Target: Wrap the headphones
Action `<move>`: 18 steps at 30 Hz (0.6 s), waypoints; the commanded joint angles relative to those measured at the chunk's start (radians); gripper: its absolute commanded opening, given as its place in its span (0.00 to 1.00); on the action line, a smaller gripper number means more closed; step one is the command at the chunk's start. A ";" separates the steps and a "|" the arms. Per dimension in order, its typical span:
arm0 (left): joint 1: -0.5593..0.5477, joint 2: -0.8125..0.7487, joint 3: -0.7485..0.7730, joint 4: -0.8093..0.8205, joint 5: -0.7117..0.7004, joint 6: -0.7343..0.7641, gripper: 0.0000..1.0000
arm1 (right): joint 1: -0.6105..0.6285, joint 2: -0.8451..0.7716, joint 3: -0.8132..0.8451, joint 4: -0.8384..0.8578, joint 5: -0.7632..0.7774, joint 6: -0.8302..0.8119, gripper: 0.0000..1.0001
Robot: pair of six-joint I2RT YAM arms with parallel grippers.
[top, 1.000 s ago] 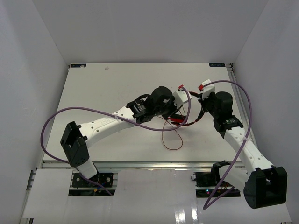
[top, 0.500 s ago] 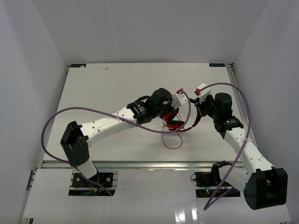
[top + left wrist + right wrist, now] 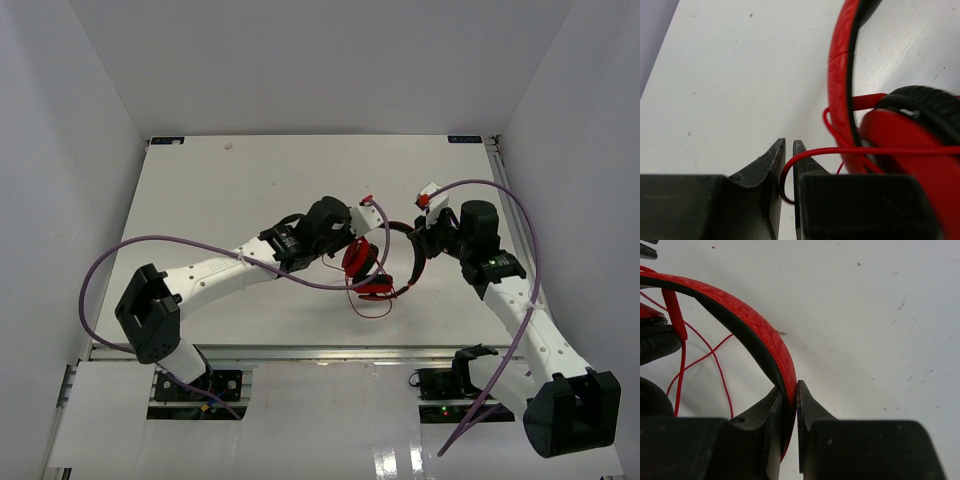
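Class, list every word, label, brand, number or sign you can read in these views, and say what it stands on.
No text can be read in any view.
Headphones: no brand or lettering shows, only a patterned red headband.
Small dark tags at the far corners of the table: too small to read.

Left claw: shifted toward 8 o'clock. Headphones: earcups uncovered, drawn toward 7 o'clock. Cable loop on surface: shorter.
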 commanded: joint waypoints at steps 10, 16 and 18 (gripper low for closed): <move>0.098 -0.209 -0.217 0.277 0.331 -0.233 0.33 | -0.001 -0.072 0.186 -0.095 -0.268 0.190 0.08; 0.105 -0.251 -0.318 0.468 0.492 -0.323 0.36 | -0.024 -0.058 0.262 -0.102 -0.318 0.259 0.08; 0.109 -0.258 -0.356 0.539 0.510 -0.350 0.38 | -0.028 -0.048 0.298 -0.108 -0.328 0.277 0.08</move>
